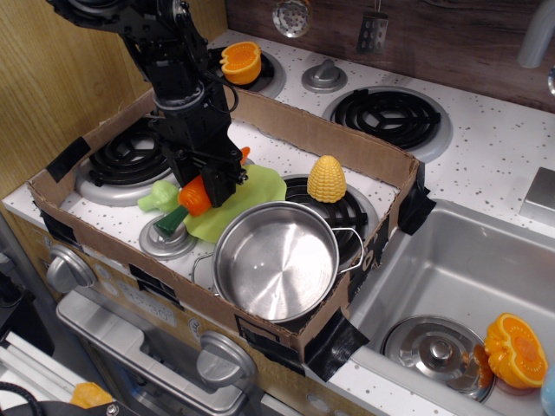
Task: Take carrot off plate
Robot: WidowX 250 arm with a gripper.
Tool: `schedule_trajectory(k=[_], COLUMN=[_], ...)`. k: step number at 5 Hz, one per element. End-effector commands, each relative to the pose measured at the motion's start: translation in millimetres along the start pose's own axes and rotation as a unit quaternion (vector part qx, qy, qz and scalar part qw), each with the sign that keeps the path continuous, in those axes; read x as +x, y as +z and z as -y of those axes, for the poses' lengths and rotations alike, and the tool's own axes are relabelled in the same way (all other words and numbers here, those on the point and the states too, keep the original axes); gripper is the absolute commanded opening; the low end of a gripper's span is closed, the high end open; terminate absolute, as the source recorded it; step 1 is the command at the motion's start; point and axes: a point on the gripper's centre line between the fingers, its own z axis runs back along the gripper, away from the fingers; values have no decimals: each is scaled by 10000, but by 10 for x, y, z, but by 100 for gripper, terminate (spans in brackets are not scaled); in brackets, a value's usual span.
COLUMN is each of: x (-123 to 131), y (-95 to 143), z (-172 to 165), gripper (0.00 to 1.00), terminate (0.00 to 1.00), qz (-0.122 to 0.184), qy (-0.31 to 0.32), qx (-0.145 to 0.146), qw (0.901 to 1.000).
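Note:
The orange carrot (194,199) with its dark green stem end at the lower left lies tilted across the lime-green plate (247,195), inside the cardboard tray on the stove. My black gripper (212,179) comes down from the upper left and is shut on the carrot's middle. The carrot's thin tip shows as a small orange spot behind the fingers. The stem end hangs past the plate's left edge, over a stove knob.
A steel pot (276,258) stands just right of the plate at the tray's front. A yellow corn cob (327,178) stands behind it. A light-green broccoli-like toy (157,196) lies left of the plate. The cardboard tray wall (329,139) surrounds all. Orange halves lie at the back burner and in the sink.

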Motion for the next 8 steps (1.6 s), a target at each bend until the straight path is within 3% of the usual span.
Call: schedule_trajectory(k=[1,2,3,5,6,8], x=[294,281,330,591,776,920], y=[421,598,668,693,698,552], z=[24,124,108,57,162,51], gripper=[0,0,0,0,0,0], terminate=[0,0,0,0,0,0], qz=[-95,-2,-13,19,95,-173], qy=[560,934,793,-267,-1064,-2589], qx=[-274,-75,31,238,373,64], qw=[9980,9956,9968,9994,9936,9657])
